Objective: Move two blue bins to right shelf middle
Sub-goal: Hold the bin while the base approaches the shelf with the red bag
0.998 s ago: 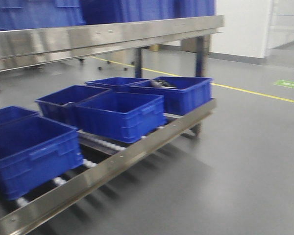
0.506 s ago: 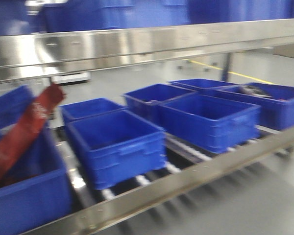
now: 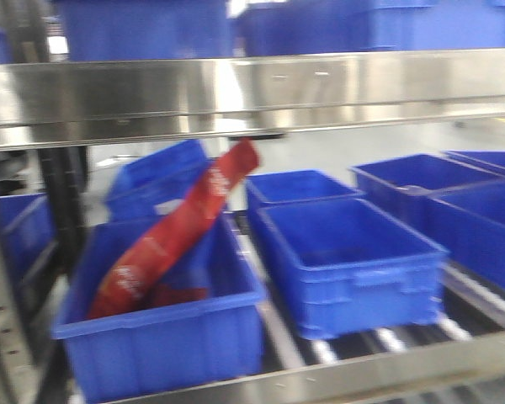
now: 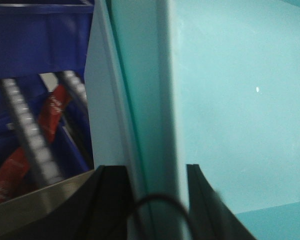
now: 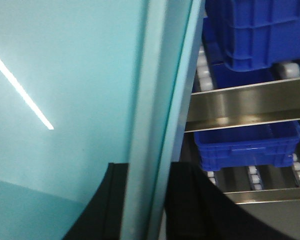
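A pale sky-blue bin (image 4: 230, 100) fills most of the left wrist view, and its smooth wall and rim run upward through the frame. My left gripper (image 4: 155, 200) is shut on that rim, one black finger (image 4: 112, 205) outside and the other inside. In the right wrist view the same pale blue bin (image 5: 65, 75) fills the left side. My right gripper (image 5: 147, 200) is shut on its opposite rim. The rim looks layered, but I cannot tell whether two bins are nested. No pale bin or gripper shows in the front view.
A steel shelf beam (image 3: 252, 88) crosses the front view. Below it royal-blue crates (image 3: 345, 261) sit on rollers (image 3: 387, 337). The nearest left crate (image 3: 160, 345) holds a red package (image 3: 172, 231). More blue crates (image 3: 143, 29) stand above. Steel rails (image 5: 240, 102) and crates (image 5: 250, 145) lie right of the bin.
The front view has swung left along the shelf, so the royal-blue crates slid to the right in frame. The crate with the red package came in from the left.
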